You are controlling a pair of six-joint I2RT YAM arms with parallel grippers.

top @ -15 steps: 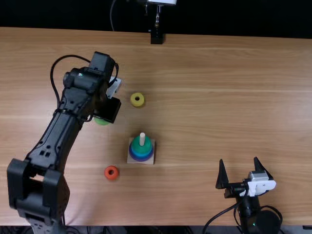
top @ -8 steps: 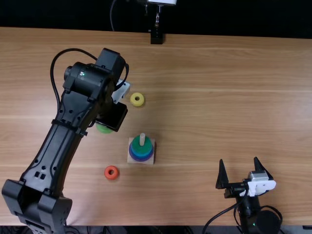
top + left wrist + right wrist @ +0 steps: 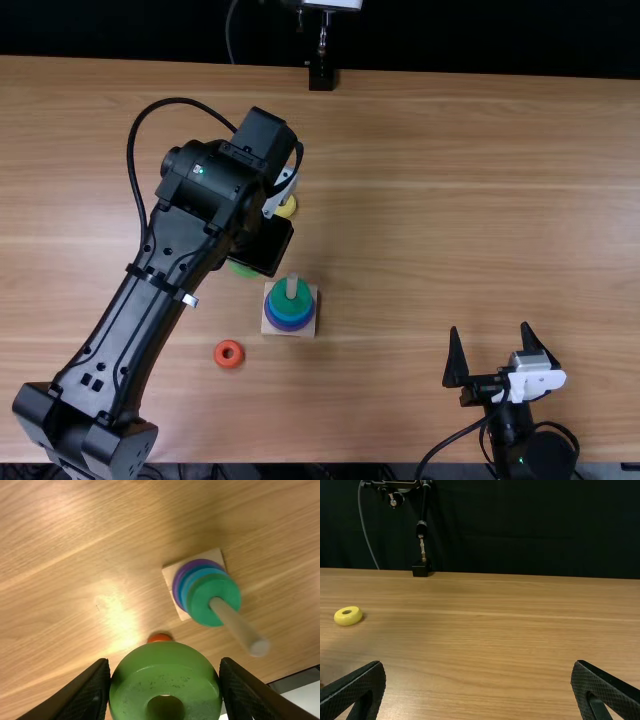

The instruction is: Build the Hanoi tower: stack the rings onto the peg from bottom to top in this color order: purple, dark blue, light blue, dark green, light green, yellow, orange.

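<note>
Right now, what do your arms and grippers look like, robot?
Both arms are black. The left arm is chunky, with a thick black cable looping beside it. The right arm has black cables too, and a white piece by its gripper. The left gripper and right gripper have black, pointy fingers with a fine, bumpy texture.
</note>
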